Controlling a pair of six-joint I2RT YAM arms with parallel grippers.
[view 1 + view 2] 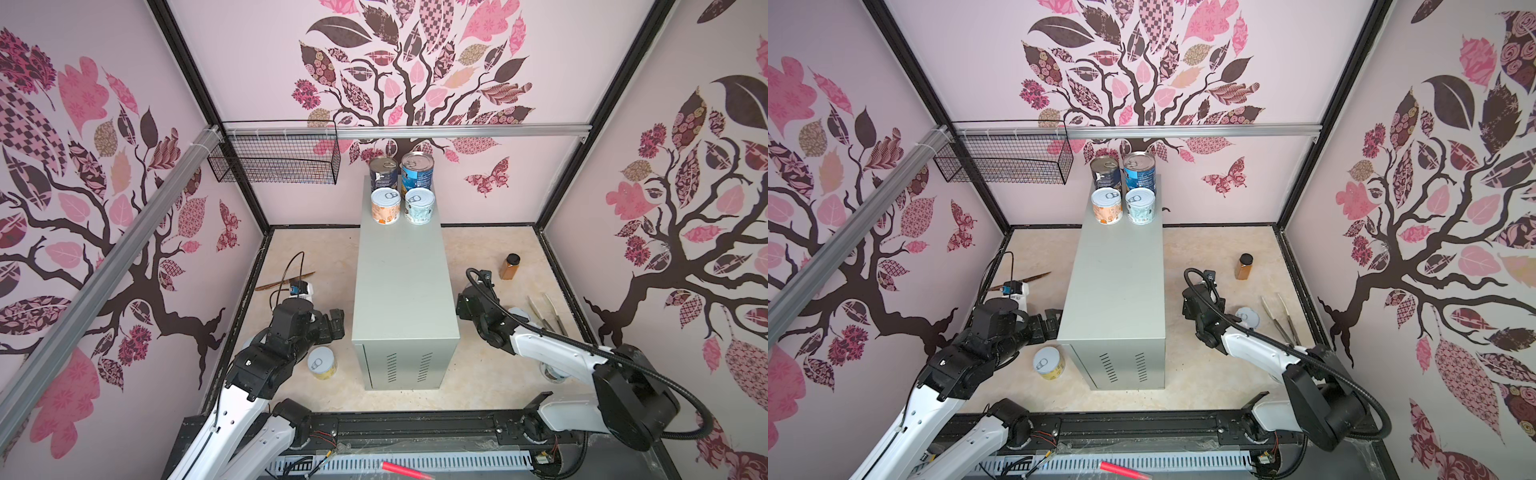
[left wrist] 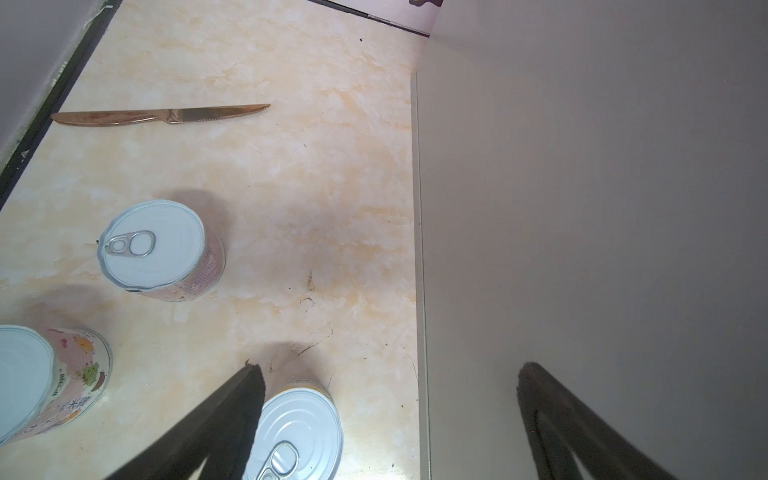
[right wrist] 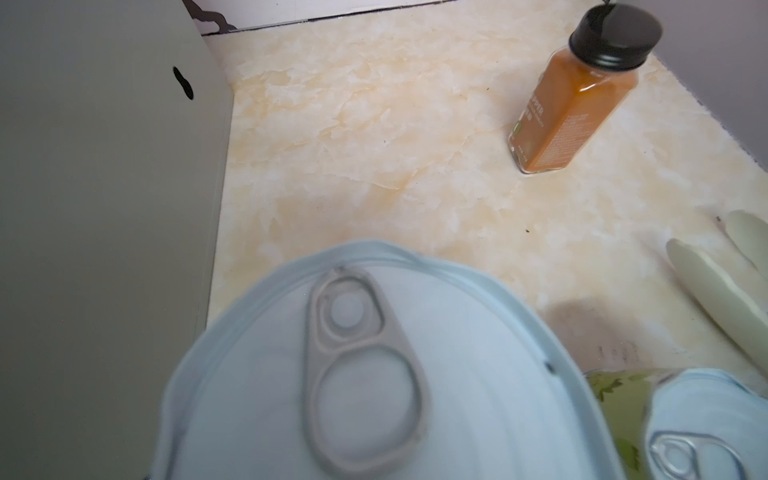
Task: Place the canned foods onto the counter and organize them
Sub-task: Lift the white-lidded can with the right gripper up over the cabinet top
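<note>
The counter [image 1: 401, 282] stands in the middle of the floor. Four cans stand upright at its far end: a dark tall can [image 1: 383, 174] and a blue tall can [image 1: 417, 171] at the back, an orange can [image 1: 385, 206] and a pale blue can [image 1: 419, 205] just in front of them.

The left gripper [image 2: 386, 374] hangs beside the counter's left wall, its fingers spread wide and holding nothing. A yellow can [image 1: 322, 362] stands on the floor just beside it, a pink can [image 2: 162, 249] and a knife [image 2: 162, 114] farther off.

The right gripper [image 1: 465, 309] is low beside the counter's right wall, closed on a white-lidded can [image 3: 374, 374] whose lid fills the wrist view and hides the fingers. A green can [image 3: 698, 424] stands near it, an amber jar [image 3: 577, 95] well apart.
</note>
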